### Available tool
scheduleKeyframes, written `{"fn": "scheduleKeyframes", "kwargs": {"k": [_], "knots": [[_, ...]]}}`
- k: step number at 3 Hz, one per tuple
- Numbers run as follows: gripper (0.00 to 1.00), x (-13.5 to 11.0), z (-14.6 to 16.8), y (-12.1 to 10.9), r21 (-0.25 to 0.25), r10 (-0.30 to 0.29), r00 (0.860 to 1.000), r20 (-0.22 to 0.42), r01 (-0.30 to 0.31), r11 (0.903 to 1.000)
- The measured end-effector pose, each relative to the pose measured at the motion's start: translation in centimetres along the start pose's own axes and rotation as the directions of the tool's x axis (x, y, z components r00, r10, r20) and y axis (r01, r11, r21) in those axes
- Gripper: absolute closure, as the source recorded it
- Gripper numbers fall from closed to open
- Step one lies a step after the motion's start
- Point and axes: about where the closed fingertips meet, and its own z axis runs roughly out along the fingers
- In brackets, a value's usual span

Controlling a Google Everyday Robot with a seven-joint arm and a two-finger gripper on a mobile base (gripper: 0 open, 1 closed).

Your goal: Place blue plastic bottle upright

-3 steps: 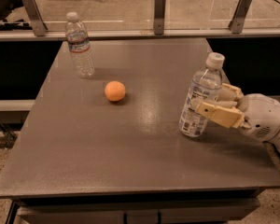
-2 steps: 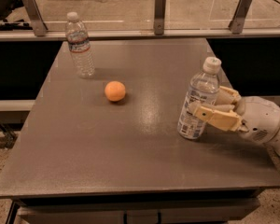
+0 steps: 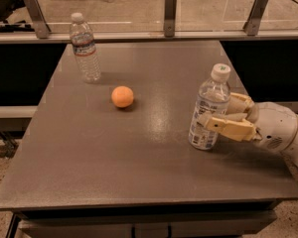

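Since a second ago the stout, clear, white-capped blue plastic bottle [image 3: 208, 95] has sunk and straightened, its base seemingly on the grey table [image 3: 139, 172] well right of the round orange ball [image 3: 122, 96], cream gripper [image 3: 216, 112] fingers [image 3: 231, 127] clasping it, only release left.
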Motion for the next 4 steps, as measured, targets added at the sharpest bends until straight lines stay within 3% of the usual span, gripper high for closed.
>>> {"fn": "scheduleKeyframes", "kwargs": {"k": [1, 2, 3, 4], "knots": [[0.00, -0.1, 0.2, 0.1, -0.004, -0.001, 1.000, 0.000, 0.001, 1.0000], [0.00, -0.4, -0.1, 0.0, 0.003, -0.003, 1.000, -0.019, 0.003, 1.0000], [0.00, -2.0, -1.8, -0.3, 0.033, -0.046, 0.995, -0.084, 0.049, 0.9983], [0.00, -3.9, -3.5, -0.6, 0.064, -0.082, 0.992, -0.100, 0.089, 0.9940]]}}
